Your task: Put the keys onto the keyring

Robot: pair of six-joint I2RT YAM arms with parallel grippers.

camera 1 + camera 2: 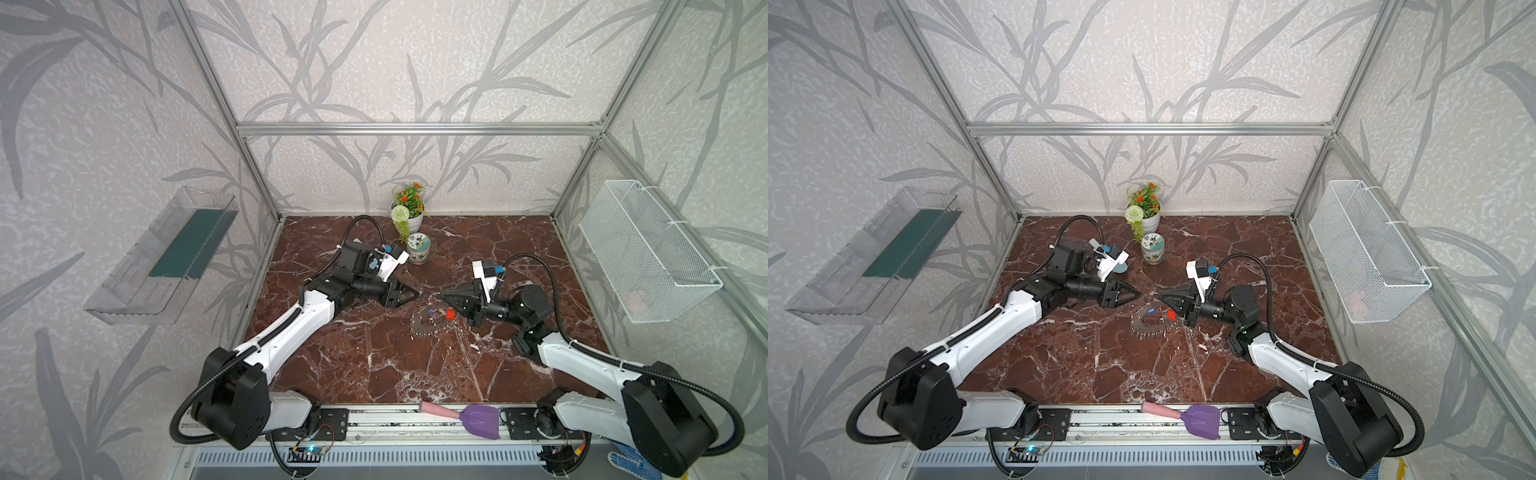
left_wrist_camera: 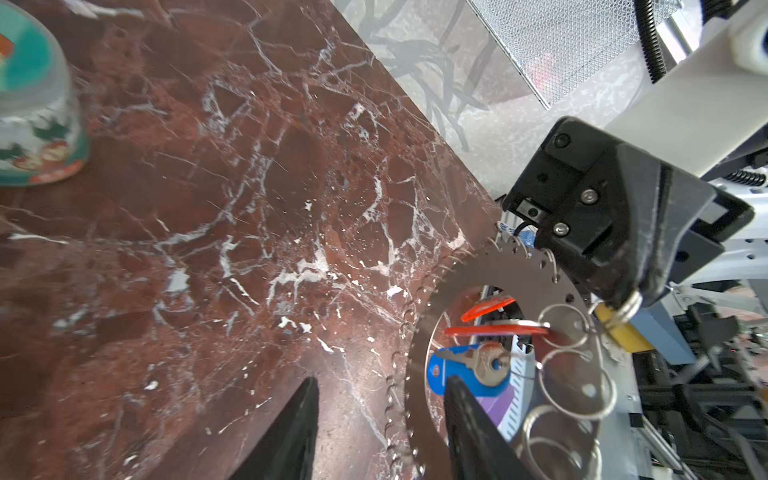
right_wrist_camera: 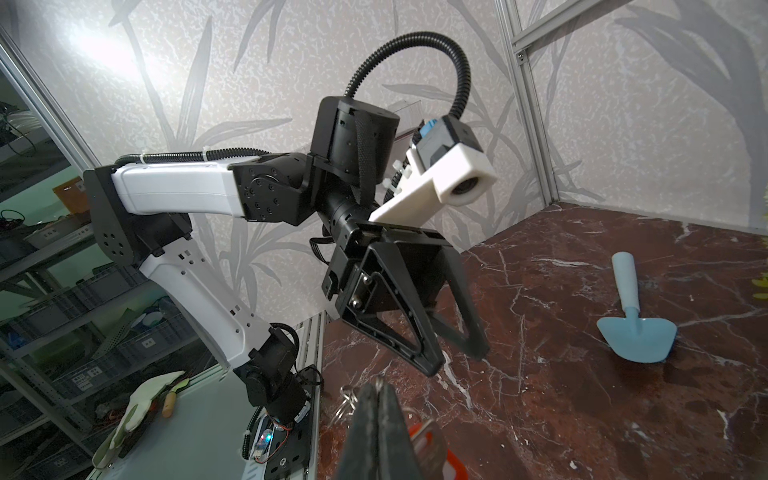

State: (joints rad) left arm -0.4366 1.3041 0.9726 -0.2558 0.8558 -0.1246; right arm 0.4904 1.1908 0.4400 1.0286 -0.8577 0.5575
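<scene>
Right end effector (image 2: 623, 301) is pinched tight on 1 wire split ring (image 2: 628, 308) at the rim of the keyring (image 2: 465, 274), and the grey toothed disc hangs tilted from that grip near the middle of the counter (image 1: 374, 365). Whether its low edge touches the marble, I can't tell. Left end effector (image 2: 382, 380) sits right in front of it with its jaws apart and nothing between them, 1 finger close beside the blue key (image 2: 440, 374). On progress, I'd call it late in the job: the blue key and the red key (image 2: 494, 331) both dangle in the disc's central hole, apparently from rings. No frame shows the wire passing through either key's hole clearly enough to call it threaded. If they are on, all that's left is to lay the keyring down and back off. Now the views. In both top views the keys are only specks of colour, blue key (image 1: 431, 311) and red key (image 1: 450, 314), just below the 2 nearly meeting tips. The left wrist view gives the real detail: the loose loops, the clamped ring, and a yellow piece (image 2: 623, 332) under the clamp that I can't identify. The right wrist view adds the left end effector (image 3: 455, 359) gaping wide and empty, plus a pale blue trowel (image 3: 636, 332) lying well apart on the marble.
</scene>
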